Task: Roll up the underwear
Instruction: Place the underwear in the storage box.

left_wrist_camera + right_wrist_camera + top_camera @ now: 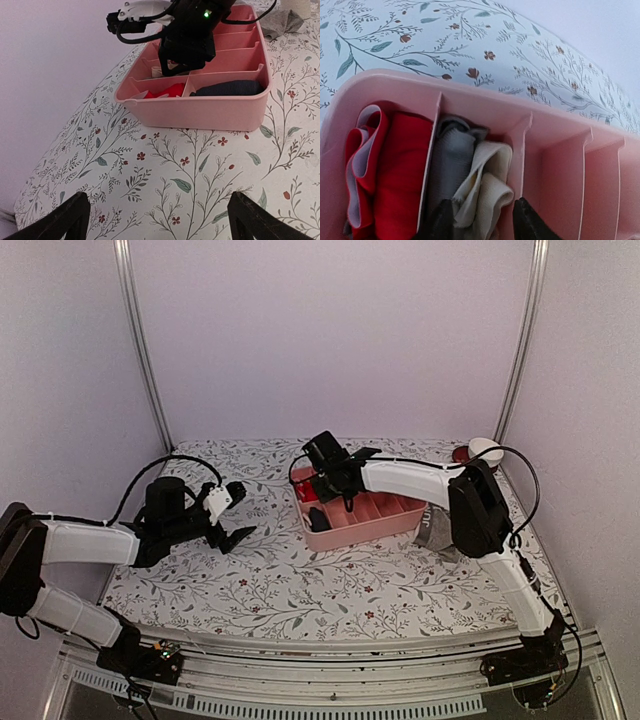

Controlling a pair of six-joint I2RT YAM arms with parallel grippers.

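Black, spread wide and holding nothing, the left tool point(228, 532) hovers at 9 o'clock of the pink tray point(350, 535), with open floral table point(300, 590) between them. The right tool point(335, 495) dips over the tray's 10 o'clock end, its fingers parted about the rolled grey briefs point(452, 160) beside a red roll point(395, 165). Whether they pinch the briefs, I cannot tell. A loose grey garment point(435, 532) lies just beside the tray's 3 o'clock edge.
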